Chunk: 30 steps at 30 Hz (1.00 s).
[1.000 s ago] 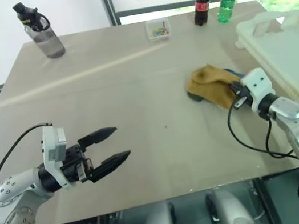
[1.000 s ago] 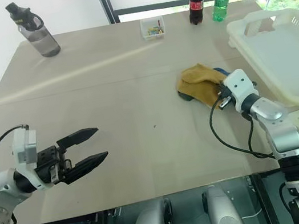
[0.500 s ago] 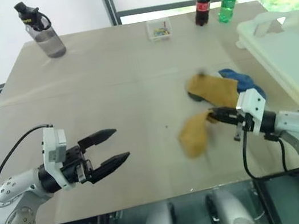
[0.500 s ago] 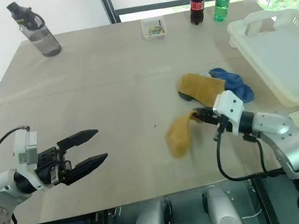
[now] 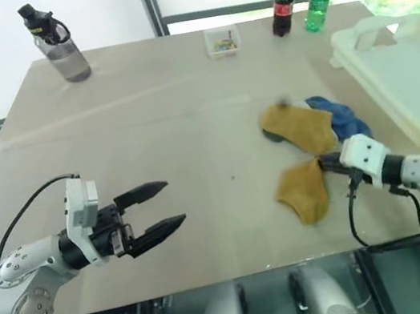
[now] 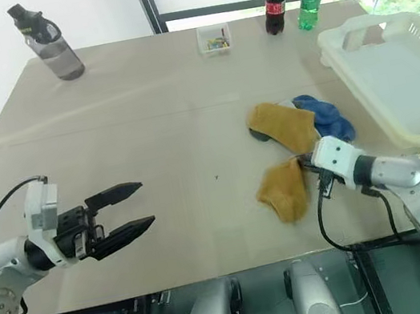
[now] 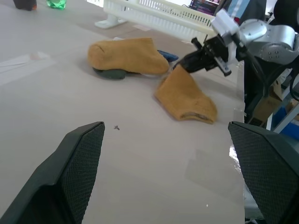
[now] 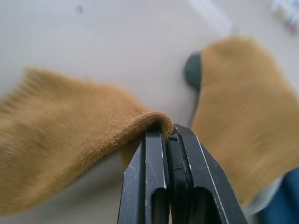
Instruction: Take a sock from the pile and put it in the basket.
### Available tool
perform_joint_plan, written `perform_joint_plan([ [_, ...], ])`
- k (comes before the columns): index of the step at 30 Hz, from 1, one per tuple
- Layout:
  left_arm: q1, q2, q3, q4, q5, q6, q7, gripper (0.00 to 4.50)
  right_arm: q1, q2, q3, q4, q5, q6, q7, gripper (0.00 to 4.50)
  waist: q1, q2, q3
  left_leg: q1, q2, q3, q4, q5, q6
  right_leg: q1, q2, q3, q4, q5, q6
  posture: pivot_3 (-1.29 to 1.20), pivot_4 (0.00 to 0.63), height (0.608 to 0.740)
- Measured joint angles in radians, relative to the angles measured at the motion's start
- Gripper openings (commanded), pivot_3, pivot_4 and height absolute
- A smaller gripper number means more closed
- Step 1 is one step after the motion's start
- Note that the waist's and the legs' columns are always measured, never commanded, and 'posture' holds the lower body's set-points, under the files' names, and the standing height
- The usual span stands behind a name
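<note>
Beige tabletop (image 5: pixel 173 131) fills the scene, with a bright window strip along its far edge. At about 4 o'clock on the table the right gripper (image 6: pixel 309 162) has its two black fingers pinched tight on the edge of a mustard-yellow sock (image 6: pixel 282 190); the sock droops from the fingertips with its lower end on the table. That forearm lies low, reaching in from the right edge and pointing toward 9 o'clock.

Just beyond the held sock, toward 12 o'clock, sits the pile (image 6: pixel 296 125): another mustard sock with a dark toe, and a bright blue sock touching its right side. The held sock is apart from the pile.

Near 8 o'clock the left gripper (image 5: pixel 161 209) hovers above the table, jaws spread wide and holding nothing, pointing toward 3 o'clock.

At 2 o'clock lies the basket (image 6: pixel 404 78), cream-white, its floor bare. Along the far edge stand a small clear box (image 5: pixel 222 41), a cola bottle (image 5: pixel 281 6), a green bottle (image 5: pixel 314 2) and, at 11 o'clock, a grey water bottle (image 5: pixel 56 44).
</note>
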Motion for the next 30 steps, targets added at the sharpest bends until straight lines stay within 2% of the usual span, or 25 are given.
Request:
perform_joint_plan([
  [4,-0.004,0.0,-0.003,0.011,0.0,0.0,-0.007,4.5,-0.084,-0.139,-0.016,-0.107,-0.018,0.034,0.072,0.07,0.0,-0.001,0.0,0.0,0.0,-0.001,0.0,0.0,0.0,0.0,0.0,-0.001,0.0,-0.001,-0.002,0.0,0.15,0.74],
  [7,-0.009,0.0,-0.005,0.012,0.001,0.0,-0.008,4.5,-0.122,-0.161,0.03,-0.132,-0.066,0.056,0.083,0.07,0.0,-0.001,0.0,0.0,0.0,-0.001,0.0,0.0,0.0,0.0,0.0,-0.001,0.0,-0.002,-0.003,0.0,0.15,0.74],
  [10,-0.022,0.0,-0.011,0.017,0.004,-0.001,-0.011,4.5,-0.162,-0.149,0.139,-0.157,-0.149,0.08,0.087,0.07,-0.001,-0.001,0.0,0.0,0.0,-0.001,0.0,0.0,0.0,0.0,0.0,-0.001,0.0,-0.002,-0.003,0.0,0.15,0.74],
  [15,-0.031,0.0,-0.011,0.023,0.006,-0.003,-0.013,4.5,-0.181,-0.029,0.298,-0.16,-0.25,0.1,0.066,0.07,-0.001,-0.001,0.0,-0.001,0.0,-0.001,0.0,0.0,0.0,0.0,0.0,-0.001,0.0,-0.001,-0.002,0.0,0.15,0.74],
  [18,-0.032,0.0,-0.012,0.023,0.006,-0.003,-0.012,4.5,-0.199,0.048,0.341,-0.153,-0.292,0.105,0.031,0.97,0.0,-0.001,0.0,-0.001,0.0,-0.001,0.0,0.0,0.0,0.0,0.0,-0.001,0.0,0.0,0.0,0.0,0.15,0.74],
  [20,-0.03,0.0,-0.012,0.024,0.006,-0.003,-0.012,4.5,-0.2,0.065,0.344,-0.153,-0.296,0.112,0.025,1.95,0.002,-0.001,0.0,-0.001,0.0,-0.002,0.0,0.0,0.0,0.0,0.0,-0.002,0.0,0.0,0.0,0.0,0.15,0.74],
  [22,-0.029,0.0,-0.012,0.023,0.006,-0.003,-0.012,4.5,-0.193,0.096,0.327,-0.153,-0.277,0.144,0.01,2.7,0.002,-0.001,0.0,-0.001,0.0,-0.002,0.0,0.0,0.0,0.0,0.0,-0.002,0.0,0.0,-0.001,0.0,0.15,0.74],
  [25,-0.029,0.0,-0.012,0.023,0.006,-0.003,-0.012,4.5,-0.171,0.116,0.266,-0.155,-0.214,0.205,0.003,2.7,0.002,-0.001,0.0,-0.001,0.0,-0.002,0.0,0.0,0.0,0.0,0.0,-0.002,0.0,0.0,-0.001,0.0,0.15,0.74],
  [30,-0.032,0.0,-0.015,0.023,0.006,-0.003,-0.012,4.5,-0.11,0.118,0.076,-0.16,-0.085,0.317,-0.015,2.7,0.003,-0.001,0.0,-0.001,0.0,-0.003,0.0,0.0,0.0,0.0,0.0,-0.002,0.0,0.0,-0.001,0.0,0.15,0.74],
])
